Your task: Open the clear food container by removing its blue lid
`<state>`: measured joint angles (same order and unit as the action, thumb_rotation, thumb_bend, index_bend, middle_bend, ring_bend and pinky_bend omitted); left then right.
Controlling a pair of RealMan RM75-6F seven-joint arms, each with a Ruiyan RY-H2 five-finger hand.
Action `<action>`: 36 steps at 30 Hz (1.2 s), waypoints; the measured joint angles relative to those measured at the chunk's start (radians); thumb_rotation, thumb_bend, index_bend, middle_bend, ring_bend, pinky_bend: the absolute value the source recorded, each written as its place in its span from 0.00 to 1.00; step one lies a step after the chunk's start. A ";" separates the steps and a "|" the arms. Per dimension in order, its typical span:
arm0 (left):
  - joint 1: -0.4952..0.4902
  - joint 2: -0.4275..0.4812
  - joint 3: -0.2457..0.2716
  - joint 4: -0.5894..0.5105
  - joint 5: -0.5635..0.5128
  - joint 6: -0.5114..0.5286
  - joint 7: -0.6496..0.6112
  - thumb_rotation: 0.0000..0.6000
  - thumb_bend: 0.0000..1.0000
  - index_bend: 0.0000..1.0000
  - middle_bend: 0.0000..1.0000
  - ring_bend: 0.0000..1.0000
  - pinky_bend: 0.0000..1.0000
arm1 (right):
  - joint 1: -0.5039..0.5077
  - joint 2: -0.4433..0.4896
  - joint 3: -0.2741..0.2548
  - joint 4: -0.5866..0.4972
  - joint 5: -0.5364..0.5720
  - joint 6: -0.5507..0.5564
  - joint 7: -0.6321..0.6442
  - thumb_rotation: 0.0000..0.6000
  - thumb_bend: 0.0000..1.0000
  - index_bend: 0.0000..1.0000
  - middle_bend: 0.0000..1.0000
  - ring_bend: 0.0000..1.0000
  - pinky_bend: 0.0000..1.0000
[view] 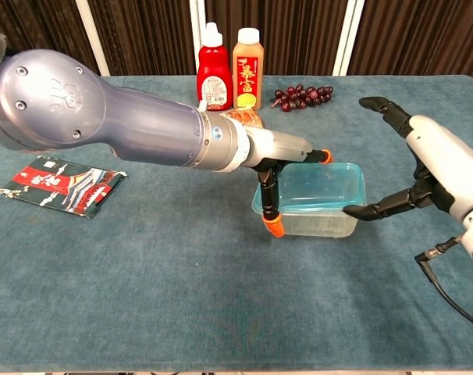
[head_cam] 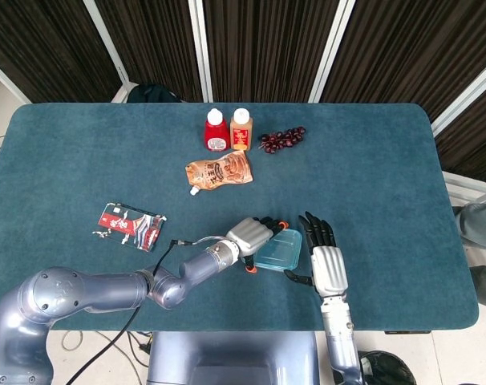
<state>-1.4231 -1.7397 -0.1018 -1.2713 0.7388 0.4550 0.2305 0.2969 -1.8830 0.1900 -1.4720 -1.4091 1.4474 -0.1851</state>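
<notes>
The teal tabletop [head_cam: 83, 160] fills the frame. Low centre, the left hand [view: 279, 168] grips the clear food container [view: 314, 205] at its left end, blue lid [view: 318, 187] on; the right hand [view: 432, 176], fingers spread apart, has a fingertip touching the container's right end.

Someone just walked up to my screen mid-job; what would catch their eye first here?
Both hands closing on the clear food container near the table's front edge: the left hand against its left end, the right hand open just right of it. Its blue lid is on. Far back stand a red bottle and an orange bottle beside grapes.
</notes>
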 measured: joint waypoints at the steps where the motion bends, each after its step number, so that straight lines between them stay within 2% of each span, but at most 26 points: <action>1: -0.001 0.000 0.002 0.000 0.000 -0.001 0.000 1.00 0.00 0.00 0.00 0.01 0.19 | 0.001 -0.001 0.004 -0.003 0.003 0.000 -0.001 1.00 0.19 0.00 0.00 0.00 0.00; 12: -0.021 -0.009 0.014 0.000 -0.015 0.005 0.005 1.00 0.00 0.00 0.00 0.01 0.19 | 0.008 -0.006 0.023 -0.026 0.024 -0.004 -0.025 1.00 0.19 0.00 0.00 0.00 0.00; 24: -0.011 -0.012 -0.006 0.000 -0.009 0.034 -0.017 1.00 0.00 0.00 0.00 0.01 0.19 | 0.004 0.012 0.000 0.005 0.011 -0.007 -0.009 1.00 0.19 0.01 0.00 0.00 0.00; 27: -0.006 -0.013 -0.010 -0.001 -0.002 0.039 -0.022 1.00 0.00 0.00 0.00 0.01 0.19 | 0.004 0.013 -0.003 0.010 0.000 -0.005 -0.002 1.00 0.19 0.10 0.00 0.00 0.00; 30: -0.002 -0.017 -0.012 0.001 0.006 0.050 -0.024 1.00 0.00 0.00 0.00 0.01 0.19 | 0.006 0.012 -0.008 0.016 -0.010 -0.003 0.004 1.00 0.19 0.27 0.03 0.00 0.00; 32: 0.002 -0.020 -0.013 0.002 0.012 0.057 -0.024 1.00 0.00 0.00 0.00 0.01 0.18 | 0.006 0.012 -0.010 0.018 -0.013 -0.002 0.010 1.00 0.19 0.34 0.05 0.00 0.00; 36: 0.005 -0.018 -0.011 -0.004 0.020 0.057 -0.019 1.00 0.00 0.00 0.00 0.00 0.14 | 0.006 0.013 -0.014 0.023 -0.014 -0.004 0.016 1.00 0.19 0.39 0.06 0.00 0.00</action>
<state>-1.4180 -1.7573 -0.1131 -1.2749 0.7585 0.5118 0.2112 0.3028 -1.8702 0.1764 -1.4488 -1.4235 1.4430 -0.1693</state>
